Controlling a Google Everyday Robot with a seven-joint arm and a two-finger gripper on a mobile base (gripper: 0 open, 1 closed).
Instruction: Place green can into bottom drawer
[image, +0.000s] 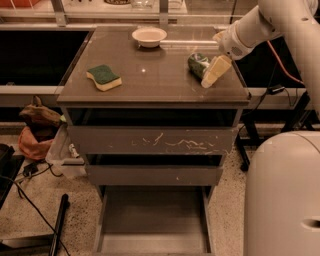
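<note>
Up on the cabinet top (150, 87), near its right edge, my gripper (210, 76) hung against the green can (197, 64), possibly touching it, fully open, bottom drawer (150, 220) pulled out below, sponge (104, 77) and bowl (149, 36) further left.

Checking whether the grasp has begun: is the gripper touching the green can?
Cannot tell. In the camera view the gripper overlaps the right side of the green can above the cabinet top; neither contact nor a gap shows plainly.
</note>
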